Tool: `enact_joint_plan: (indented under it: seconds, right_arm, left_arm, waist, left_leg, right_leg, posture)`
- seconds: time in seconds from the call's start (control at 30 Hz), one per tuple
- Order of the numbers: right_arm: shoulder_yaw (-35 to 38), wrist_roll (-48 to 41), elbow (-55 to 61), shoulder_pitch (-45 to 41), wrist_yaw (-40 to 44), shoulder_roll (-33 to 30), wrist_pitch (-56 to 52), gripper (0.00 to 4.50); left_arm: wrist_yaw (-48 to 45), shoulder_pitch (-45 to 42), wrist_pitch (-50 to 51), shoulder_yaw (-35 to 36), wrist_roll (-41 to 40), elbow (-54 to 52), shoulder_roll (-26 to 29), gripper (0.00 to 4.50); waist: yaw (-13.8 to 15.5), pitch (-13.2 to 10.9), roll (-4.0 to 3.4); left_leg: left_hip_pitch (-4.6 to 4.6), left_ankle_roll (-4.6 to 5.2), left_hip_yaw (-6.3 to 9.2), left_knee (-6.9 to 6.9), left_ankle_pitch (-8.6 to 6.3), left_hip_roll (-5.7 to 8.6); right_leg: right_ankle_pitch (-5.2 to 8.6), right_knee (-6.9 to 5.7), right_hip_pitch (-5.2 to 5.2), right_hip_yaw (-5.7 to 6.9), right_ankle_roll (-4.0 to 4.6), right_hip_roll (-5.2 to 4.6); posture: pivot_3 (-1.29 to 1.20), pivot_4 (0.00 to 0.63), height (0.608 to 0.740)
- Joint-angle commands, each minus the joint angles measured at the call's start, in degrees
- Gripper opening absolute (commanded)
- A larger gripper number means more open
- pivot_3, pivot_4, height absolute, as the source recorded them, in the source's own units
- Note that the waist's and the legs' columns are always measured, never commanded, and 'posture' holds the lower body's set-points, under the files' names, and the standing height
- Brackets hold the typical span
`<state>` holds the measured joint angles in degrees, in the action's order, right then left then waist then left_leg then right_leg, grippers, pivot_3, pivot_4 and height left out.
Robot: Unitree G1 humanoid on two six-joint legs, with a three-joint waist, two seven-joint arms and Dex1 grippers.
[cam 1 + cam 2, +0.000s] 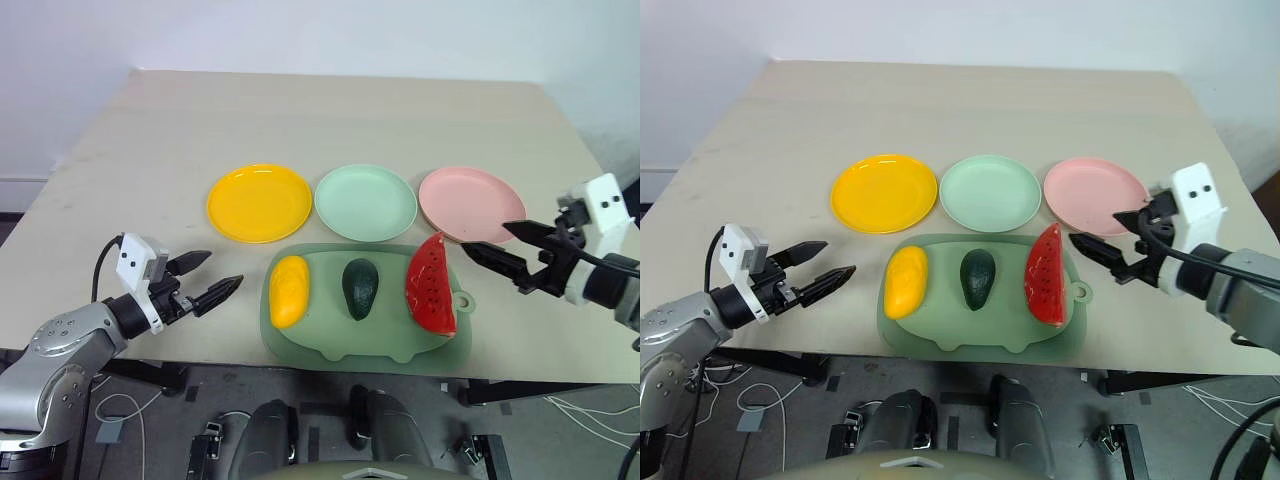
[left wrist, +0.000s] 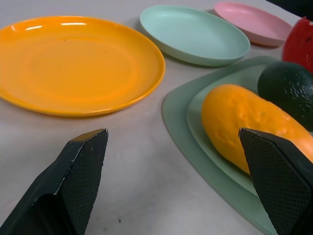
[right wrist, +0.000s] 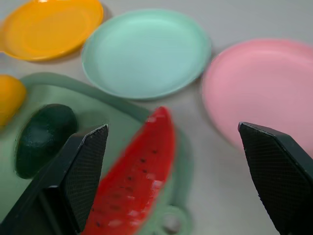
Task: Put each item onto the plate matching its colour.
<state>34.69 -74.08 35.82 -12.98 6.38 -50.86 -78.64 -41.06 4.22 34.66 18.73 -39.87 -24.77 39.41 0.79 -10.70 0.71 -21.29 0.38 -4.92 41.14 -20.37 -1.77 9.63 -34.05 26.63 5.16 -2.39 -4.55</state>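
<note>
On the pale-green cutting board lie a yellow-orange mango, a dark green avocado and a red watermelon slice, left to right. Behind the board stand three bare plates: yellow, mint green and pink. My left gripper hovers open just left of the board, pointing at the mango. To the right of the board my right gripper is open, aimed at the watermelon slice and the pink plate.
The beige table stretches bare behind the plates. Its front edge runs just under the board, with cables on the floor below.
</note>
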Motion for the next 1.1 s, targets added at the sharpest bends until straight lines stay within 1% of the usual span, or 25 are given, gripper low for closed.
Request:
enact_joint_plan:
  seconds: [0.03,0.1,0.2,0.3,0.43,0.57,0.67,0.77,0.87,1.0,1.03,1.1]
  right_arm:
    - [-3.73,-8.03,1.56,-1.56,-7.91,-2.81,-0.33,4.50]
    - [-7.66,-11.13,1.04,-1.83,-11.72,-5.47,-0.67,4.50]
    - [-13.01,-15.98,-0.02,-2.30,-16.95,-7.48,2.15,4.50]
    - [-18.03,-17.42,-0.35,-3.17,-20.63,-8.44,4.15,4.50]
    - [-25.28,-16.24,-3.67,-5.36,-24.72,-7.12,4.83,4.50]
    - [-30.17,-15.19,-5.61,-7.01,-26.70,-6.01,5.14,4.50]
    - [-33.98,-9.83,-6.25,-8.52,-26.35,-5.98,3.43,4.50]
    - [-35.38,-5.85,-6.66,-9.26,-24.60,-5.66,3.36,4.50]
    - [-35.34,-3.25,-7.01,-11.23,-20.82,-5.67,3.46,3.89]
    - [-34.78,1.11,-7.06,-15.26,-13.13,-7.21,3.81,2.52]
    - [-34.61,2.48,-7.52,-17.04,-10.71,-7.77,4.20,2.36]
    - [-34.55,6.12,-9.97,-20.89,-6.70,-8.72,4.99,2.32]
  left_arm:
    - [-0.18,-0.03,-0.25,0.89,-0.09,-0.98,0.62,4.48]
    - [0.02,0.22,-0.13,1.09,-0.18,-1.34,0.56,4.48]
    - [0.40,0.58,-0.01,1.31,-0.38,-1.93,0.36,4.48]
    - [0.83,0.90,0.00,1.39,-0.50,-2.48,0.14,4.48]
    - [2.14,1.03,-0.03,1.45,-0.65,-3.41,-0.45,4.48]
    - [3.14,1.33,-0.05,1.32,-0.74,-4.42,-0.87,4.48]
    - [3.86,1.75,-0.15,1.57,-0.60,-5.20,-1.17,4.48]
    - [4.36,2.14,-0.17,2.08,-0.74,-5.68,-1.17,4.48]
    - [4.92,2.63,-0.11,2.88,-0.90,-6.25,-1.05,4.50]
    - [5.36,3.11,-0.20,3.60,-1.08,-6.60,-1.00,4.50]
    - [5.40,3.26,-0.21,3.75,-1.10,-6.71,-0.97,4.50]
    - [5.51,3.48,-0.20,4.14,-1.14,-6.91,-0.93,4.50]
  waist:
    - [-0.06,0.00,0.00]
    - [-0.07,0.00,0.00]
    - [-0.07,0.00,0.00]
    - [-0.07,0.00,0.01]
    - [-0.06,0.00,0.01]
    - [-0.07,0.00,0.01]
    - [-0.07,0.00,0.01]
    - [-0.04,0.00,0.01]
    - [-0.07,0.00,0.00]
    - [-0.08,-0.01,0.00]
    - [-0.08,-0.01,0.00]
    - [-0.12,-0.01,-0.01]
  left_leg:
    - [0.00,0.00,-0.01,0.00,0.00,0.00]
    - [0.00,0.00,-0.01,0.00,0.00,-0.01]
    - [0.00,0.00,-0.01,0.00,0.00,-0.01]
    - [0.00,0.00,-0.01,0.00,0.00,-0.01]
    - [-0.01,0.00,-0.01,0.01,0.00,-0.01]
    - [-0.03,0.00,-0.01,0.00,0.00,-0.02]
    - [-0.04,0.00,-0.02,0.01,0.00,-0.02]
    - [-0.06,0.00,-0.01,0.01,0.00,-0.02]
    - [-0.06,0.00,-0.01,0.00,0.00,-0.02]
    - [-0.07,0.00,-0.02,0.00,0.00,-0.03]
    - [-0.08,0.00,-0.02,0.00,0.00,-0.03]
    - [-0.09,0.00,-0.02,0.00,0.00,-0.03]
  right_leg:
    - [0.00,0.00,0.01,0.00,0.00,0.00]
    - [0.00,0.00,0.01,0.00,0.00,0.00]
    - [0.00,0.00,0.01,0.00,0.00,0.00]
    - [0.00,0.01,0.01,0.00,-0.01,0.01]
    - [0.00,0.02,0.01,-0.01,-0.01,0.00]
    - [0.00,0.02,0.03,0.00,-0.02,0.01]
    - [-0.01,0.02,0.04,0.00,-0.03,0.01]
    - [0.00,0.01,0.06,0.00,-0.02,0.01]
    - [0.00,0.02,0.06,0.00,-0.03,0.01]
    - [0.00,0.01,0.10,0.00,-0.03,0.02]
    - [0.00,0.01,0.11,0.00,-0.03,0.02]
    - [0.00,0.01,0.12,0.01,-0.02,0.02]
  posture:
    - [0.00,0.150,0.740]
    - [0.00,0.150,0.740]
    - [0.00,0.150,0.740]
    - [0.00,0.150,0.740]
    - [0.00,0.150,0.740]
    - [0.00,0.150,0.740]
    - [0.00,0.150,0.740]
    - [0.00,0.150,0.740]
    - [0.00,0.150,0.740]
    - [0.00,0.150,0.740]
    - [0.00,0.150,0.740]
    - [0.00,0.150,0.740]
